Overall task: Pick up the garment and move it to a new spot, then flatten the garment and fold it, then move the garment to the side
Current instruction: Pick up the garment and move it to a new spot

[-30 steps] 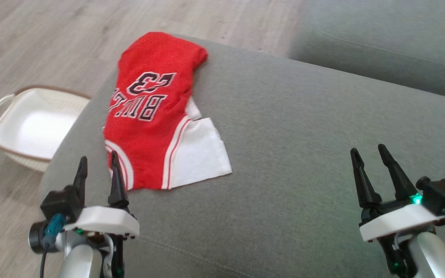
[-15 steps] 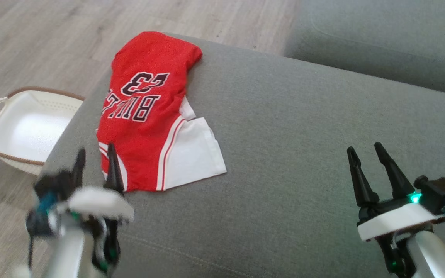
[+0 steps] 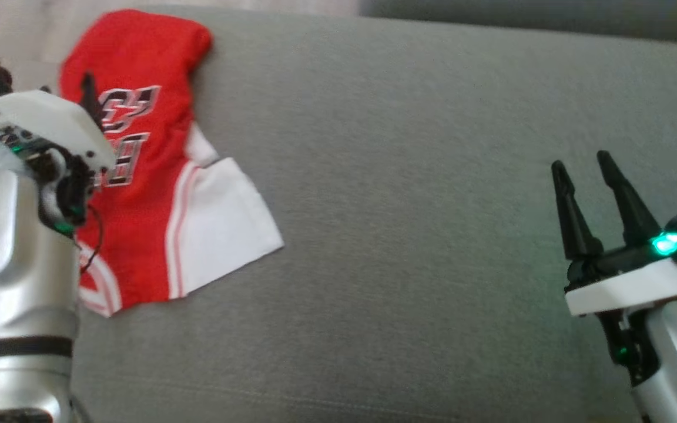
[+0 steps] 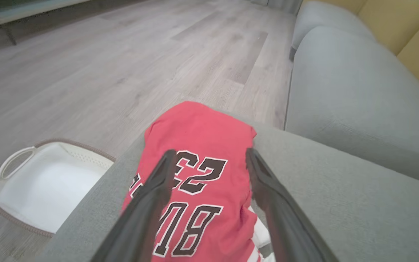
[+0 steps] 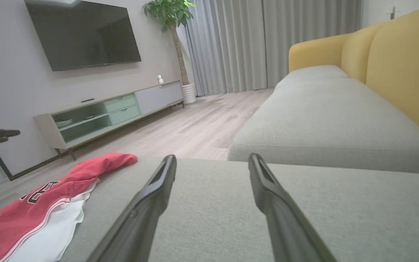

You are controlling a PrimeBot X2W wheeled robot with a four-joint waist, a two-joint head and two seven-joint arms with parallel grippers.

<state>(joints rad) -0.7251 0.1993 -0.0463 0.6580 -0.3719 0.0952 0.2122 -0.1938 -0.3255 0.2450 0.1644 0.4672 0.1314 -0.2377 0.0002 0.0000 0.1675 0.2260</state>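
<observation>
The garment (image 3: pixel 138 194) is a red jersey with dark lettering and a white part, lying crumpled at the left end of the grey sofa cushion (image 3: pixel 421 211). My left arm (image 3: pixel 15 247) is raised over its near-left side. In the left wrist view my left gripper (image 4: pixel 210 152) is open, hovering above the garment (image 4: pixel 198 131) with the number print between its fingers and nothing held. My right gripper (image 3: pixel 580 161) stands open over bare cushion far to the right, empty. The right wrist view has the garment (image 5: pixel 38 207) at its lower left.
A white laundry basket (image 4: pixel 38 189) sits on the wooden floor (image 4: pixel 122 65) left of the cushion's edge. A second grey seat cushion (image 5: pixel 322 120) with a yellow backrest (image 5: pixel 402 65) lies beyond. A TV cabinet (image 5: pixel 96 116) stands across the room.
The head camera has tilted, shifting the whole picture. My left arm has reached forward from the garment's near corner to above its printed part. The garment lies as before.
</observation>
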